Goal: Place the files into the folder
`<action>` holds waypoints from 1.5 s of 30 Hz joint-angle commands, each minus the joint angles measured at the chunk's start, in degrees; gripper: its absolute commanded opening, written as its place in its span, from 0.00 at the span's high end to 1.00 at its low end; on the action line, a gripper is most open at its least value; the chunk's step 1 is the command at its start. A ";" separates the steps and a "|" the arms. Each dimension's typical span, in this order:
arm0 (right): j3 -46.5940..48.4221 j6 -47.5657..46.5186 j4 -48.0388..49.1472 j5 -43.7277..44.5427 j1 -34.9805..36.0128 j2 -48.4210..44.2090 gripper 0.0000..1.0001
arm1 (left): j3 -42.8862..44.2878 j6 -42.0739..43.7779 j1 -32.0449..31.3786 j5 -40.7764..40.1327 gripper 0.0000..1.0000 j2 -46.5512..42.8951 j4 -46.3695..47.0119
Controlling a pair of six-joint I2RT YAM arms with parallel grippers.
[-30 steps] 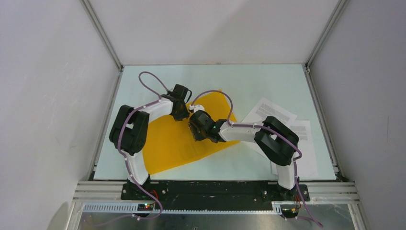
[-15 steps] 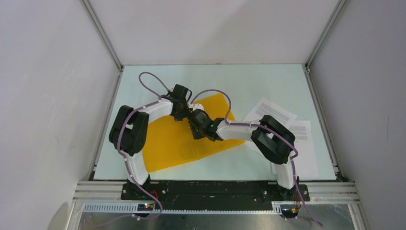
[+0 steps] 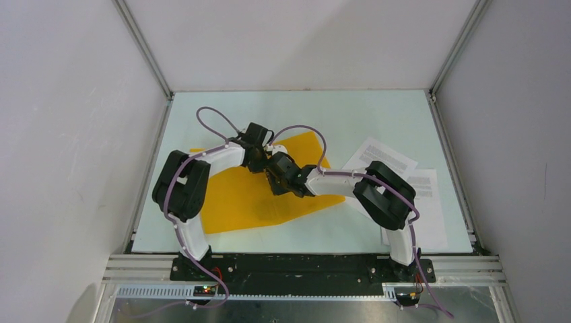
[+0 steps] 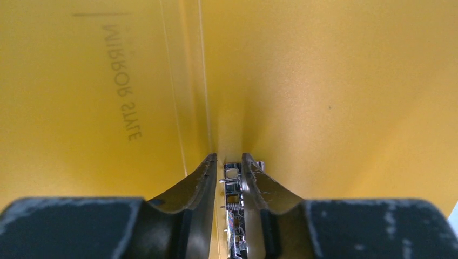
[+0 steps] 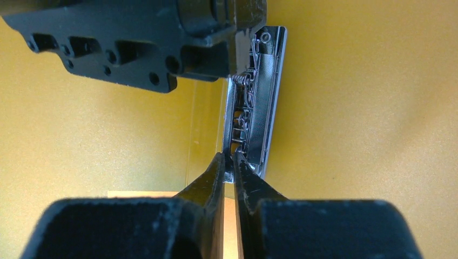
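Note:
The orange-yellow folder (image 3: 236, 202) lies open on the table's left half. Its metal clip (image 5: 262, 97) runs along the inner fold. My left gripper (image 3: 256, 161) stands over the fold, and in the left wrist view (image 4: 230, 162) it is part open around one end of the clip (image 4: 232, 186). My right gripper (image 3: 277, 176) is just beside it, and in the right wrist view (image 5: 230, 157) it is shut on the clip's other end. The left gripper's black body (image 5: 135, 43) fills the top of that view. The files (image 3: 387, 155), white printed sheets, lie on the table to the right, partly under the right arm.
The table (image 3: 303, 111) is walled by white panels at the back and both sides. The right arm's elbow (image 3: 384, 195) hangs over the lower sheets (image 3: 431, 215). Purple cables loop above both wrists.
The folder's left cover has shifted a little, with a corner showing at the far left. My right gripper is still close to the left gripper.

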 commanded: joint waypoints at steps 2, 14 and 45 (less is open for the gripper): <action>-2.22 -0.48 -0.93 1.75 -2.06 2.39 0.94 | -5.90 -4.64 -2.06 -1.29 0.71 0.04 -3.62; -2.39 0.39 -0.10 0.38 -3.00 2.72 0.94 | -7.33 -4.05 -2.11 -2.22 0.71 -4.13 -3.82; -6.19 1.77 0.27 4.60 -1.09 1.00 0.86 | -6.64 -5.57 -2.01 -8.43 0.83 2.41 -6.52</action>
